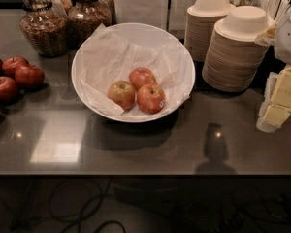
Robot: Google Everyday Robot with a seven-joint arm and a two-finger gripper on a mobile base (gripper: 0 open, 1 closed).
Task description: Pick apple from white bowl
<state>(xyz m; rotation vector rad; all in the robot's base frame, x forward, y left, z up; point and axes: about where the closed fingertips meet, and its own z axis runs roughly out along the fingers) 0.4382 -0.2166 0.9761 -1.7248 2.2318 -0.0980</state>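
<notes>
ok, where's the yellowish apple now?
Camera view, centre: the apple sits leftmost of three in the white bowl, beside the sticker apple on its right. The gripper is partly in view at the right edge.

Illumination is dim, warm and overhead, producing point glare and a pale rectangular reflection on the glossy counter (160, 149), a soft shadow beneath the white bowl (136, 30), a dark silhouette shadow near the front edge and near-black below, with the gripper partly in the frame at the right edge.

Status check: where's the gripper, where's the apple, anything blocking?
Gripper partly in view at the right edge. Apple in white bowl, leftmost of three, on paper. Two redder apples crowd its right side.
</notes>
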